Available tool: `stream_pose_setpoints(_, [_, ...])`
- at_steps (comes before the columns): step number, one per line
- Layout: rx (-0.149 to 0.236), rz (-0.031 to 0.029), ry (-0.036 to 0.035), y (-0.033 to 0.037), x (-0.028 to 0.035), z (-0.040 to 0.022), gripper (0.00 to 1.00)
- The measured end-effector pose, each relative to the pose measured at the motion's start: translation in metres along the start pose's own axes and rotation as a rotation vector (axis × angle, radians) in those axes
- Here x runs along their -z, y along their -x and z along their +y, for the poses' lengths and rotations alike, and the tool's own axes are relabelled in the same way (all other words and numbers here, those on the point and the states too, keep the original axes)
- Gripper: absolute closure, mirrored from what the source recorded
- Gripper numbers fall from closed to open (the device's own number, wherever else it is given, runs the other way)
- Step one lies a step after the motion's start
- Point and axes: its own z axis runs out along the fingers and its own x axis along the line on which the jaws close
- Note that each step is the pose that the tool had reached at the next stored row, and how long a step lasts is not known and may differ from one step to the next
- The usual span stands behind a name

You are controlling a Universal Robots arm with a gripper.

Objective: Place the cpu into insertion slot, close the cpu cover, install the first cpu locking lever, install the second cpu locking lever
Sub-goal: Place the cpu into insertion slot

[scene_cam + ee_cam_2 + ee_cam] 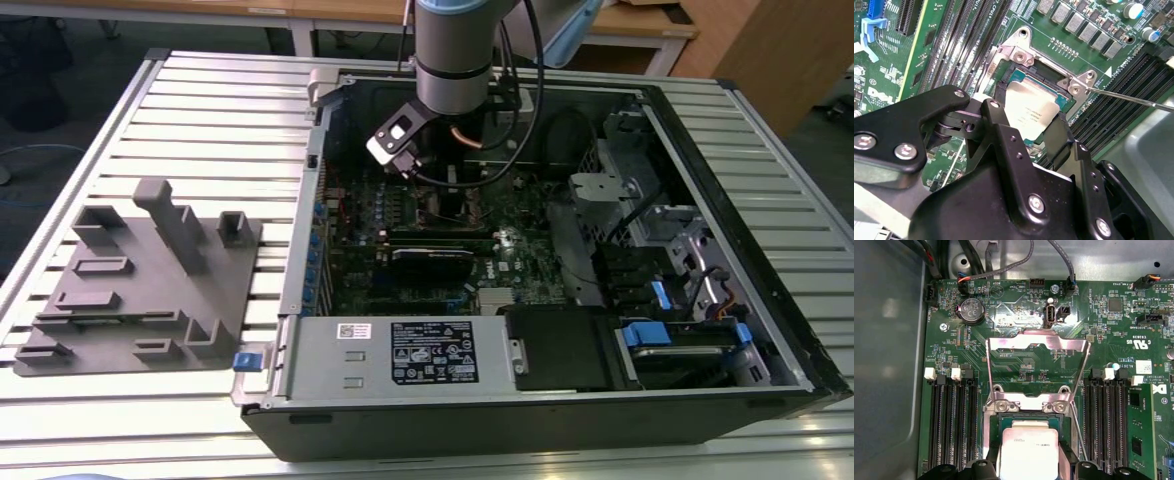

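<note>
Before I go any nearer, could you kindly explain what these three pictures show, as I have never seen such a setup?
It is one robot arm reaching into an open computer case that lies on a slatted metal table; a grey holder tray sits at the exterior view's left. That picture comes from a camera off the arm; the other two come from cameras riding near its wrist. In both wrist views the black tool grips a small silvery chip at its square socket on the green board. The socket's metal frame is swung open.
</note>
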Motion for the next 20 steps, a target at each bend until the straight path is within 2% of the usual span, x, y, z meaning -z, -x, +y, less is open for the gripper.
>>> stream_pose_setpoints(16, [0.0, 0.0, 0.0, 0.0, -0.0006, -0.0001, 0.46])
stream_pose_setpoints(19, [0.0, 0.0002, 0.0001, -0.0001, -0.0007, 0.0, 0.45])
stream_pose_setpoints(20, [0.0, 0.0001, 0.0001, 0.0, -0.0007, -0.0001, 0.39])
